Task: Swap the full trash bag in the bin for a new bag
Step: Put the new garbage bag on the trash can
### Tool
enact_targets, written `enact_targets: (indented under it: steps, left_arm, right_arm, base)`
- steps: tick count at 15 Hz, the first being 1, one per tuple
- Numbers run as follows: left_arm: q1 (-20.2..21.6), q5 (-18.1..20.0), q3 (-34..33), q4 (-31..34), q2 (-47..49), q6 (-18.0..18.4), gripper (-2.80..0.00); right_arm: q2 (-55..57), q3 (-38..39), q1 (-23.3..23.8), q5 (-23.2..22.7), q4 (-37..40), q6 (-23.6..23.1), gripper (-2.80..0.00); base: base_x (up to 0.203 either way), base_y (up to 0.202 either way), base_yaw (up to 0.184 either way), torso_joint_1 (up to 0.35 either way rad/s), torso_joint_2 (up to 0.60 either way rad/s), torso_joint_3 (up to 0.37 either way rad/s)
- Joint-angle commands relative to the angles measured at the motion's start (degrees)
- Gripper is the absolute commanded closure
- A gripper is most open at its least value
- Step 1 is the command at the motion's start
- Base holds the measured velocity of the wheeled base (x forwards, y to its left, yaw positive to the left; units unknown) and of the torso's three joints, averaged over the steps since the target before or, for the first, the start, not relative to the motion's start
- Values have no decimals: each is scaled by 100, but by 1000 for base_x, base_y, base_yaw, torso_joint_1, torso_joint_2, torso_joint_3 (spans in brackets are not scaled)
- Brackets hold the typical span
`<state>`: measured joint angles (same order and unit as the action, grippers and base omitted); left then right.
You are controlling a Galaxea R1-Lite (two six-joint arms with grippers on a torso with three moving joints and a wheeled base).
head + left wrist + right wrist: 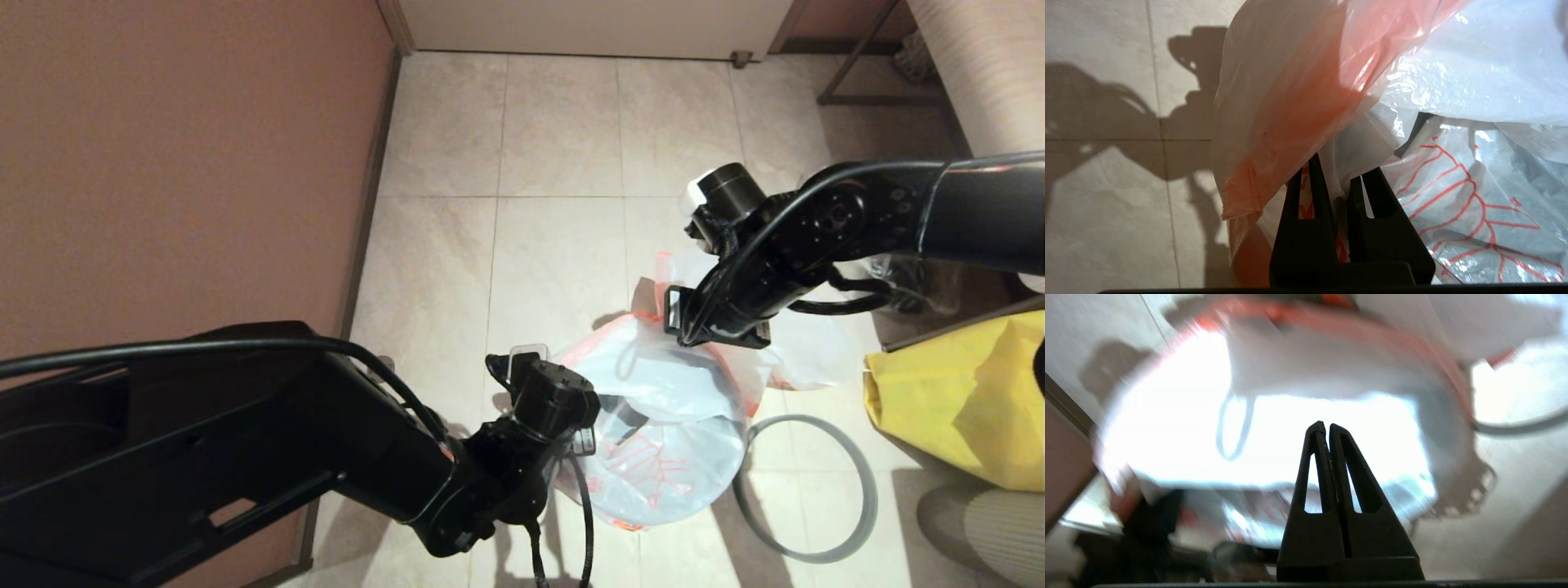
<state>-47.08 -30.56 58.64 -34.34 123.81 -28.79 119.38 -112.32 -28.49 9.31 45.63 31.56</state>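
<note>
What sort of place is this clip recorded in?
Probably indoors in a home or apartment, by a wall corner: beige floor tiles, a brown wall, and a grey rim ring lying beside the new bag, whose edge the left gripper pinches.

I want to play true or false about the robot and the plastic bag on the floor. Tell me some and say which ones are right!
1. The left gripper is pinching the new bag. True.
2. The leaf drawing on the new bag is blue. False: it is orange-red.
3. The grey rim ring lies on the floor tiles beside the bag. True.
4. The right gripper is wide open. False: its fingers are pressed together, with nothing seen between them.
5. The sack on the robot's right is green. False: it is yellow.
</note>
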Motion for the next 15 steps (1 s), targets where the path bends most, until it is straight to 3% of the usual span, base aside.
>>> enact_targets:
  steps: [1,4,8,12,13,15]
  left_arm:
    - [233,-18,122,-9,-15,-47,0]
    - [716,-13,366,6,-45,-241,0]
    - [814,-373,560,-2,46,-264,0]
    - [868,-610,795,115,105,-436,0]
    - [902,-681,903,283,123,-460,-280]
    - [935,-705,1018,633,39,-537,-280]
  right_arm:
    - [-560,15,-59,1,583,15,0]
    - [-805,121,-69,27,758,59,0]
    - [-874,357,-96,134,731,415,0]
    - [-720,617,-221,913,136,688,0]
    - [-654,699,-302,1017,65,714,0]
    - [-519,721,-421,1098,16,788,0]
  base:
    - [0,0,0,0,0,0]
    - [0,0,0,0,0,0]
    - [0,0,0,0,0,0]
    - [0,0,0,0,0,0]
    - [0,0,0,0,0,0]
    - [0,0,0,0,0,0]
